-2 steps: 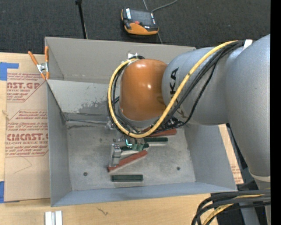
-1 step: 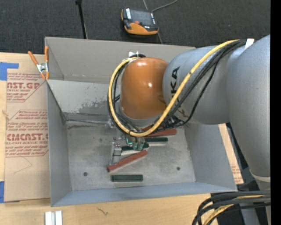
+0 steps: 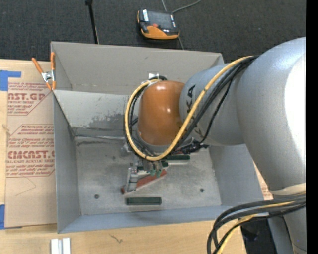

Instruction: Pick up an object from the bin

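Beyond the bin's [image 3: 134, 64] far wall, an orange-and-black gadget [image 3: 157, 24] lies on the dark floor [image 3: 39, 22], a thin pale cord [image 3: 185, 6] curling away from it to the far right. Left of it a black rod [image 3: 93, 22] slants across the floor. Inside the bin, a dark green bar [image 3: 143, 201] lies flat by the near wall. On the wooden counter [image 3: 149, 230], near left, sits a small pale strip [image 3: 59, 244].

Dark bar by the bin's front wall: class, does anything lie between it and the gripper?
Yes. A reddish stick lies slantwise between the gripper and the dark bar, close under the gripper. Nothing lies on the bar itself.
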Available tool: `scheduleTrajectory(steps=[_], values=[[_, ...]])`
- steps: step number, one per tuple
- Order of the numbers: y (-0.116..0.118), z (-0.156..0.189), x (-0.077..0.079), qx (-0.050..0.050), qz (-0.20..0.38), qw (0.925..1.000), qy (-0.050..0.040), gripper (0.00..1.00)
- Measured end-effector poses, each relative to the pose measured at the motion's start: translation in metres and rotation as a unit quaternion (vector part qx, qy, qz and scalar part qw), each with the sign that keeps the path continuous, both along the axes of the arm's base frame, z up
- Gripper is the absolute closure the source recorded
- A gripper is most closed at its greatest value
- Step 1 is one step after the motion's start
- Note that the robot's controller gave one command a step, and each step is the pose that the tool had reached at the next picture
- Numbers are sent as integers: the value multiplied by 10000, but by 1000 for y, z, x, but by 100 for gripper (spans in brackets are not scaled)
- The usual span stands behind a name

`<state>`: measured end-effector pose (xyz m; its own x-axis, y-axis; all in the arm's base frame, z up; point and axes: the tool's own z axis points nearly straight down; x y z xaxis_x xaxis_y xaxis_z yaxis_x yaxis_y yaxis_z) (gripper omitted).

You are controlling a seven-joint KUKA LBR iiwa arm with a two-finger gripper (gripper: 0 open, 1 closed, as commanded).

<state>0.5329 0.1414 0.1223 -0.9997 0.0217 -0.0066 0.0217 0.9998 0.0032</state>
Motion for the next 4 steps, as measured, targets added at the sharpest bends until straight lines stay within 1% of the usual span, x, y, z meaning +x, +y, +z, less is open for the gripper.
scheduleTrajectory(steps=[1,2,3,4], values=[[-50,-37,0,-13,261,9997,37,100],[-50,-37,0,-12,260,9997,37,100],[-54,3,-4,-20,287,9996,80,100],[-46,74,20,-18,293,9996,39,100]])
